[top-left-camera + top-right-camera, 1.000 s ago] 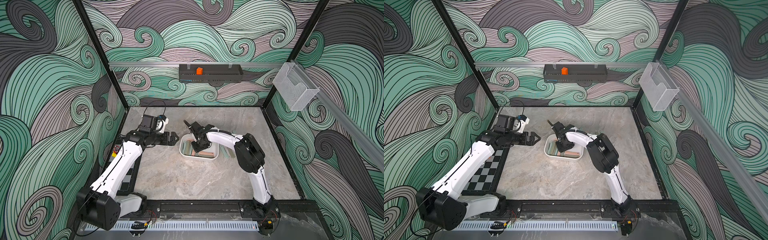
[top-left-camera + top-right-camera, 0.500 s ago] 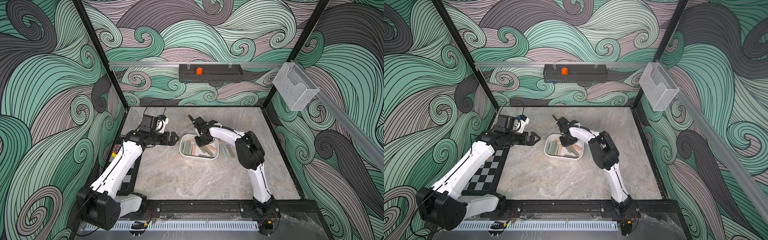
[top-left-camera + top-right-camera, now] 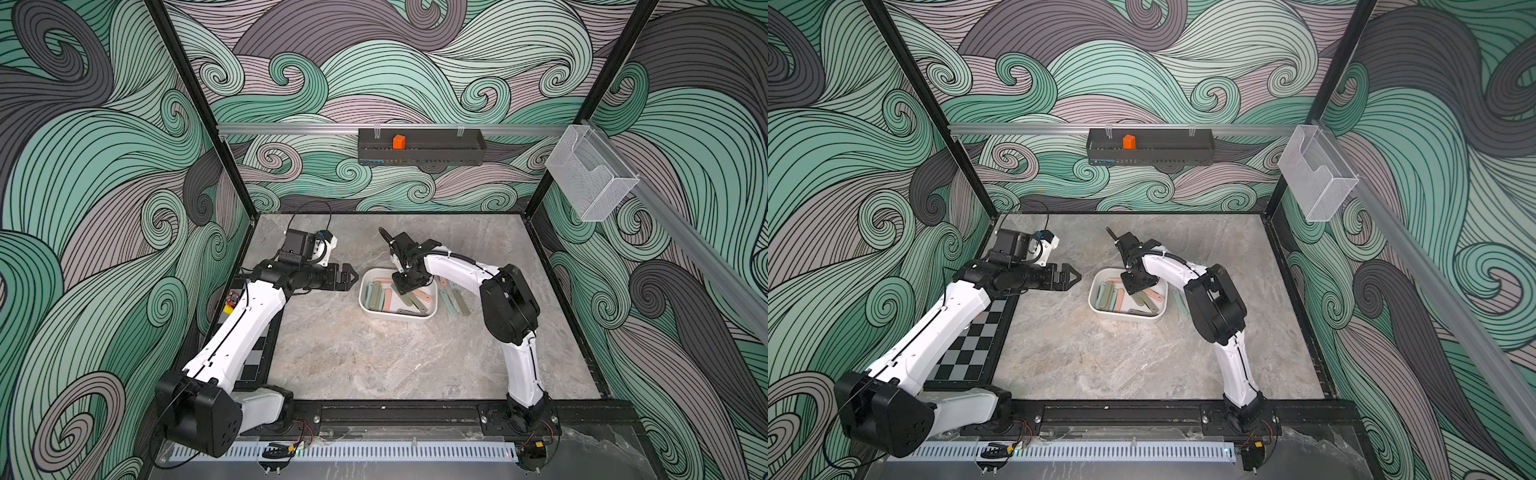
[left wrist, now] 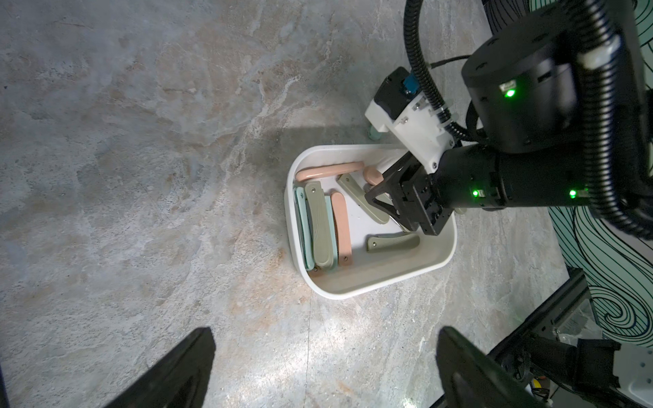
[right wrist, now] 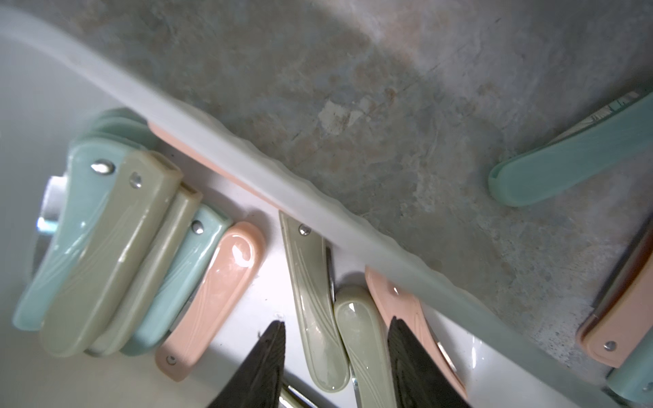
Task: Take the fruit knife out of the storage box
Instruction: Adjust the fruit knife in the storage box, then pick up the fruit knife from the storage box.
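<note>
Right gripper (image 5: 335, 322), shifted slightly within the white rounded plastic storage box (image 4: 371, 288), straddles an olive-green folding fruit knife (image 5: 364, 353), jaws spread; left gripper (image 4: 327, 335) stays spread.

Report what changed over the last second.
The right gripper shifted slightly across the storage box, away from the left arm; its jaws now stand apart astride olive knife handles, nothing lifted. Unchanged: the left gripper, open beside the box, the box itself, the knives on the table.

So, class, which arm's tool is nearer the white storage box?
Right. The right tool reaches inside the storage box, among the fruit knives; the left tool hovers open beside it, outside its wall.
</note>
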Tool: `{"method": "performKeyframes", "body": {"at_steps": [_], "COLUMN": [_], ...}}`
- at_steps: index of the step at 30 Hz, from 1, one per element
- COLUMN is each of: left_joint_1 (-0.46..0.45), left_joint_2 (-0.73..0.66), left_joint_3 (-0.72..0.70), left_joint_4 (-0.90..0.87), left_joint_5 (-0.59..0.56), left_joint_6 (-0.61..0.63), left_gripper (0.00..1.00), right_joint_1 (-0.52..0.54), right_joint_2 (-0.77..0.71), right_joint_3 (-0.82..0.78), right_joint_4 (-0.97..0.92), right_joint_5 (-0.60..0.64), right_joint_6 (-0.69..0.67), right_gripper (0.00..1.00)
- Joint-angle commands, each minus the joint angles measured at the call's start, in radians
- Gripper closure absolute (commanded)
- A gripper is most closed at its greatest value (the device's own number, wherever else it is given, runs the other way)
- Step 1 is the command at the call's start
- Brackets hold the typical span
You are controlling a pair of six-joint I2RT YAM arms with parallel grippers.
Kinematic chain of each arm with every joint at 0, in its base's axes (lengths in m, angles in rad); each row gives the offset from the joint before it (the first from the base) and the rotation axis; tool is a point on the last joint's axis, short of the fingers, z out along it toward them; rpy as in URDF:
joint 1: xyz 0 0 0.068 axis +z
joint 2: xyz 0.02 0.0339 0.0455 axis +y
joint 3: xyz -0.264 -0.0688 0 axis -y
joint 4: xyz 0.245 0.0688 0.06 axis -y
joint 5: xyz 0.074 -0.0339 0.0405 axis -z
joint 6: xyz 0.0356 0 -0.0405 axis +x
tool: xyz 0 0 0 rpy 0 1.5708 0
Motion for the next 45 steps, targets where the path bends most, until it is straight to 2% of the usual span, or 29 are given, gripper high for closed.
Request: {"method": "performKeyframes", "body": {"at_steps": [1,5,18,26,31,45], "left_joint_1": [0.007,0.006,0.012,0.015,0.017,0.016], "left_joint_2": [0.010,0.012,0.017,0.020,0.021,0.054], "left_joint_3": [0.000,0.000,0.000,0.000,0.002,0.074], "left_joint_4": [0.014,0.013,0.008,0.010,0.008,0.015], "left_joint_5": [0.024,0.024,0.021,0.025,0.029,0.111], "left_joint_6": [-0.003,0.000,0.006,0.005,0.003,-0.013], "left_gripper": [0.01,0.01,0.01,0.01,0.01,0.01], "right_joint_1": [0.016,0.016,0.021,0.020,0.018,0.010], "right_joint_2": [-0.009,0.018,0.130,0.162,0.158,0.066], "right_joint_3": [-0.011,0.014,0.093,0.093,0.094,0.168], "right_joint_4": [0.015,0.015,0.016,0.016,0.015,-0.053], "right_joint_5": [-0.025,-0.037,-0.092,-0.096,-0.081,-0.040], "right_joint_6": [-0.037,-0.050,-0.088,-0.087,-0.085,-0.112], "right_gripper": [0.51,0.58,0.56,0.65,0.75,0.86]}}
